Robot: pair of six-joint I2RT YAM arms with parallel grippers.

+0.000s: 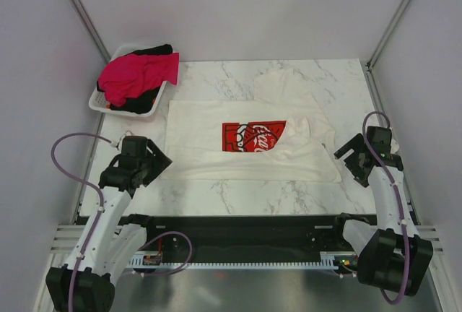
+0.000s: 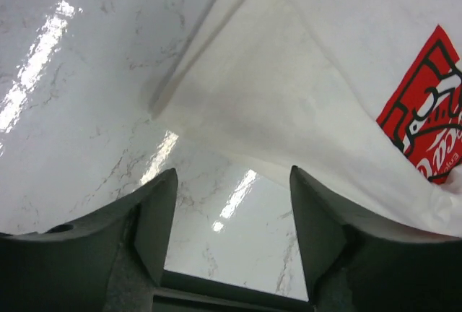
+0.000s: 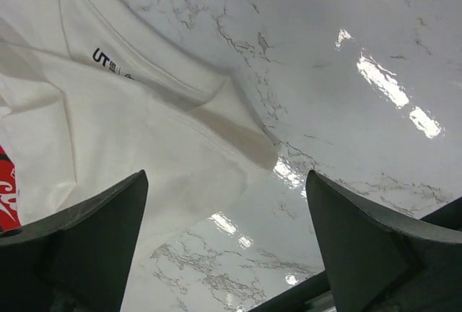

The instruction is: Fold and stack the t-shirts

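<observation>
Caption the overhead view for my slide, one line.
Left gripper and right gripper, both open, flank the white t-shirt on the marble table; red shirt and black shirt sit in the basket.

My worktop [image 1: 238, 196] is glossy white marble streaked with glare; plain pale walls [image 1: 245, 9] and metal corner posts [image 1: 81, 10] enclose it.

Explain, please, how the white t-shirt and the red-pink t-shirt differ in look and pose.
The white t-shirt lies spread on the table; the red-pink t-shirt sits bunched in the basket. The white one bears a red logo; the red-pink one shows no print. Neither is gripped.
</observation>
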